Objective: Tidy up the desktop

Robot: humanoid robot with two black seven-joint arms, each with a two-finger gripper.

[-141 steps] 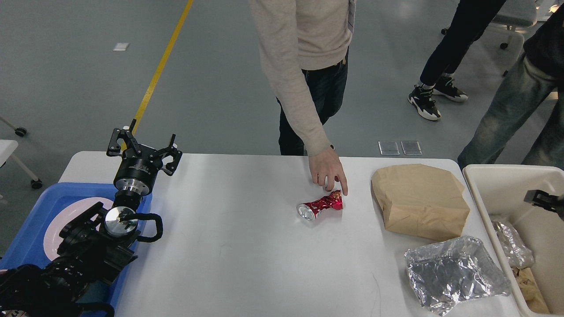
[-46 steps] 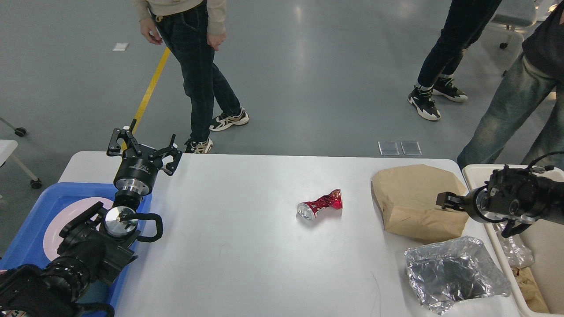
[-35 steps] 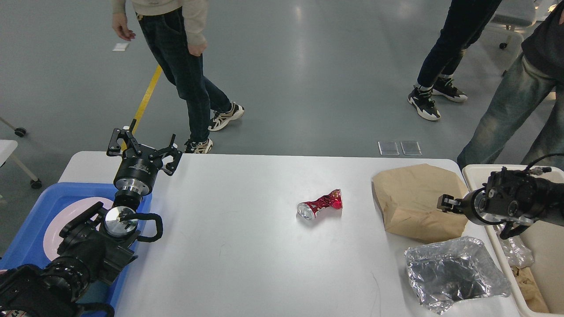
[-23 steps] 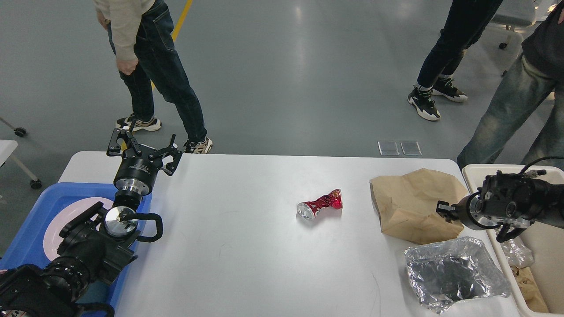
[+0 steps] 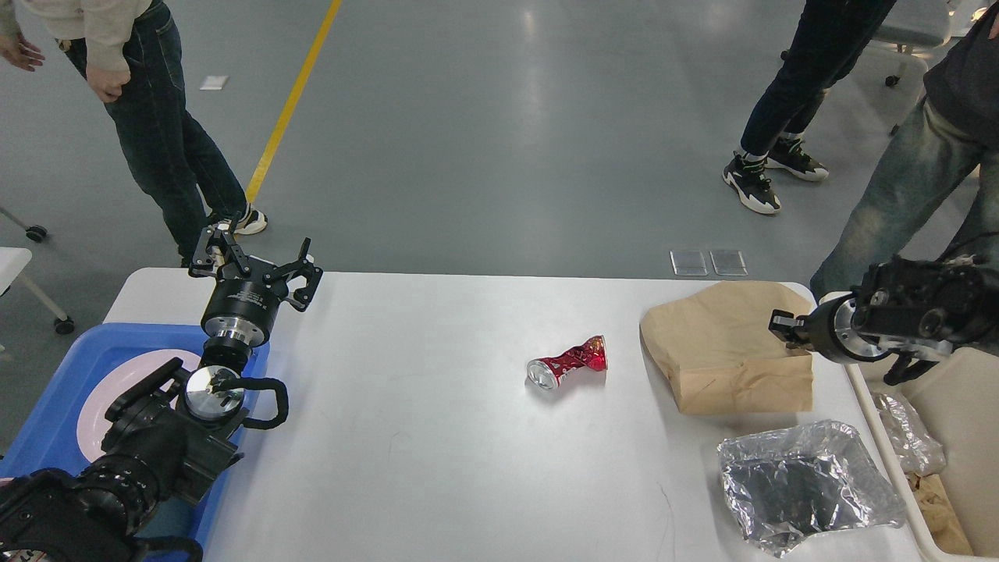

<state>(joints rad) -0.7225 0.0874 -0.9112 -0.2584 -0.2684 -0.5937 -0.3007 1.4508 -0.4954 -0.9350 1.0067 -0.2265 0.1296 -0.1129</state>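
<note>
Our right gripper pinches the paper bag at its edge, apparently to carry it to the bin. Our left gripper hangs wide open above the desktop's far-left corner.

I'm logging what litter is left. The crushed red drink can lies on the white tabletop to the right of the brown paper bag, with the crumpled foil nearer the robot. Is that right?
Not quite. In the head view the crushed red drink can lies to the left of the brown paper bag, not its right. It does lie on the white tabletop, and the crumpled foil is nearer the robot than the bag.
</note>
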